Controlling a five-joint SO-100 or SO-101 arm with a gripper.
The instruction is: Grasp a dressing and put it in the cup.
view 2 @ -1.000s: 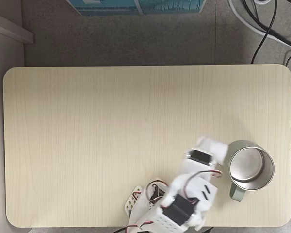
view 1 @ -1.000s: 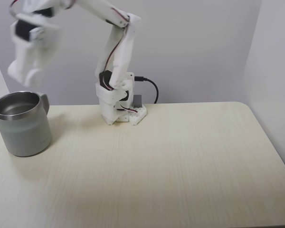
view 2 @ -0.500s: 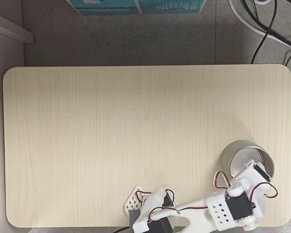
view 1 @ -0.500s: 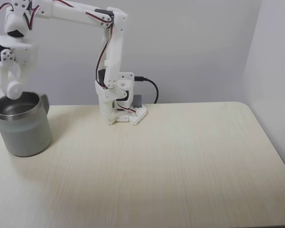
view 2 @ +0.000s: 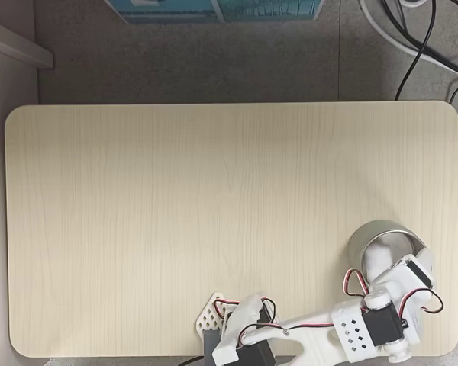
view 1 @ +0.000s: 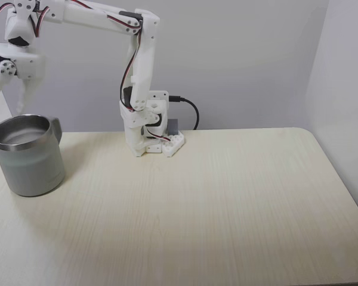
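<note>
Above matte steel cup (view 1: 28, 158), spread white tool (view 1: 11, 104).

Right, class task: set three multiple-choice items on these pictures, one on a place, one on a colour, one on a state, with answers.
1. In the front fixed view, where on the table does the cup stand?
A left end
B middle
C right end
2. What colour is the cup's body?
A red
B grey-green
C blue
3. How is the tool?
A shut on the handle
B lying on the table
C open above the cup

Answers: 1 A, it stands by the left edge; 2 B, matte grey-green under a shiny rim; 3 C, its jaws are spread over the rim.
</note>
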